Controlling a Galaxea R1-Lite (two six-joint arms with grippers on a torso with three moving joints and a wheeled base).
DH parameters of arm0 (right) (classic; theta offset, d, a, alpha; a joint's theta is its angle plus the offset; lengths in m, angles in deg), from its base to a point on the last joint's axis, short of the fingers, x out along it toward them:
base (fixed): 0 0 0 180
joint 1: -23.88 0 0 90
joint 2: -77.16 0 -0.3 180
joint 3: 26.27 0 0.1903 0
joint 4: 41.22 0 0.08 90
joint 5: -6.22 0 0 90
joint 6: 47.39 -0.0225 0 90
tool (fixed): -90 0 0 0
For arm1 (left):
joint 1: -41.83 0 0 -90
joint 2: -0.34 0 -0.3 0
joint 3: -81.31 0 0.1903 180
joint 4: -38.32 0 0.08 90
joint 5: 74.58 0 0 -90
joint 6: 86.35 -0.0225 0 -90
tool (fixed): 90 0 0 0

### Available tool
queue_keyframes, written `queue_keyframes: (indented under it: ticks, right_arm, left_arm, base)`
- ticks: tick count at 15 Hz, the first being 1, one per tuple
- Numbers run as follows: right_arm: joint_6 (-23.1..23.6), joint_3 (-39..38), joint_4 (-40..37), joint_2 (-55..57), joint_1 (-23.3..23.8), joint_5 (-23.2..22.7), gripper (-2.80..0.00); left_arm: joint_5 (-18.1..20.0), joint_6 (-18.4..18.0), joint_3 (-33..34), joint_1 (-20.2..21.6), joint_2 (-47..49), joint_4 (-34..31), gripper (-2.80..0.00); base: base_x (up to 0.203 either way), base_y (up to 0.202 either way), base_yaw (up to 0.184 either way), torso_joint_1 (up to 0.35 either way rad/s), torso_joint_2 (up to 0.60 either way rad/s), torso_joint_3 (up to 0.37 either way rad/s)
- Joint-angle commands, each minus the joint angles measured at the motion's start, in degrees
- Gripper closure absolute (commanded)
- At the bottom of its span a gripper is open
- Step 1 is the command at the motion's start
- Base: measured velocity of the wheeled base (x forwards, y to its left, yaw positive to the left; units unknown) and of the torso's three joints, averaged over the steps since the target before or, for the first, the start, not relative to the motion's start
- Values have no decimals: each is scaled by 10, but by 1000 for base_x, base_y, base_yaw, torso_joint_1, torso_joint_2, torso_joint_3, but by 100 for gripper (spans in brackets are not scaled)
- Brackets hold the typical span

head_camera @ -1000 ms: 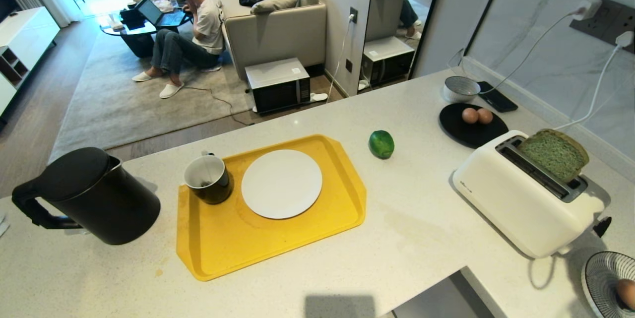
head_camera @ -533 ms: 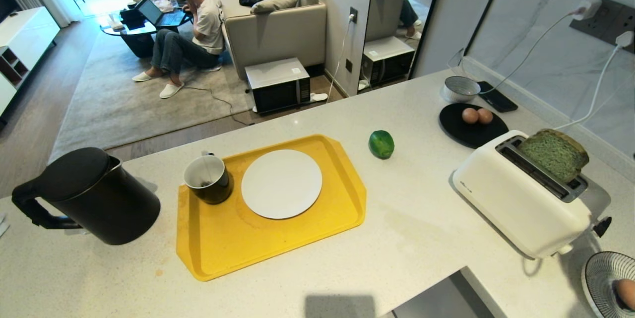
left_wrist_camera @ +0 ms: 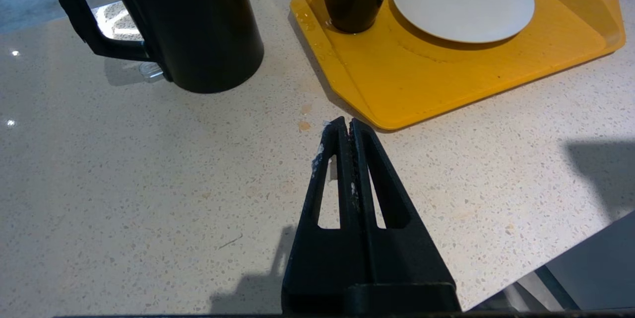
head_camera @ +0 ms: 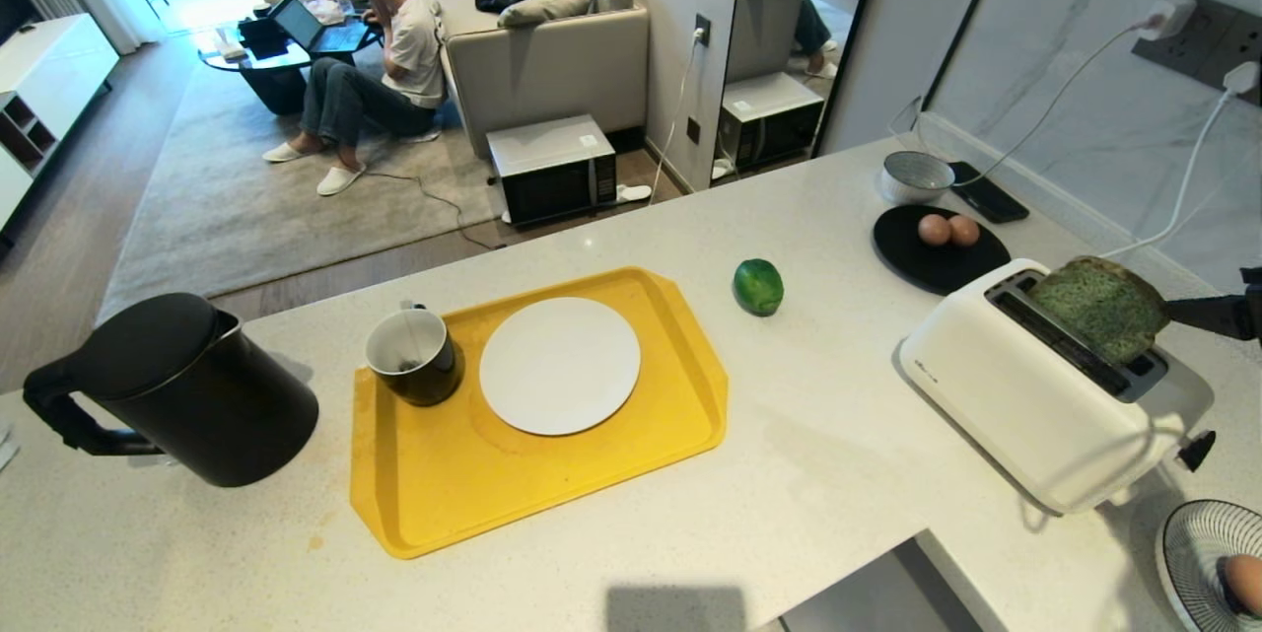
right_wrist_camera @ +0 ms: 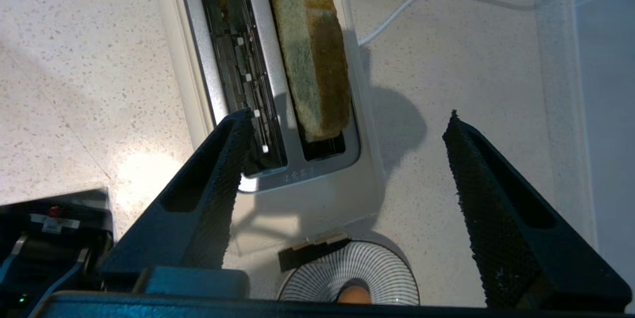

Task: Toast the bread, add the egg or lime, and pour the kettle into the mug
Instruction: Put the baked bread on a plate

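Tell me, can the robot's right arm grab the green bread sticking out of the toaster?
Probably yes. The right pincer hangs open above the toaster, and the bread stands well out of its slot with nothing over it. The empty slot beside it leaves room for a finger.

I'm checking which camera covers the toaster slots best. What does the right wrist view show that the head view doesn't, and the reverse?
Only the right wrist view shows both open fingers of the right gripper above the toaster, and the empty slot's inside.

Only the head view shows the kettle, mug, yellow tray, lime and the two eggs on the black plate.

Both show the bread standing in one slot, and the striped bowl holding an egg.
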Motion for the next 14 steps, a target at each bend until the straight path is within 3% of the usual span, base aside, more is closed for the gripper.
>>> queue_keyframes:
  ticks: [1, 14]
  right_arm:
    - [1, 20, -2, 34, -3, -4, -280]
    - [3, 37, 0, 99, -24, -12, -280]
  left_arm:
    - [0, 0, 0, 0, 0, 0, 0]
    - [0, 0, 0, 0, 0, 0, 0]
  base:
    - [0, 0, 0, 0, 0, 0]
    - [0, 0, 0, 0, 0, 0]
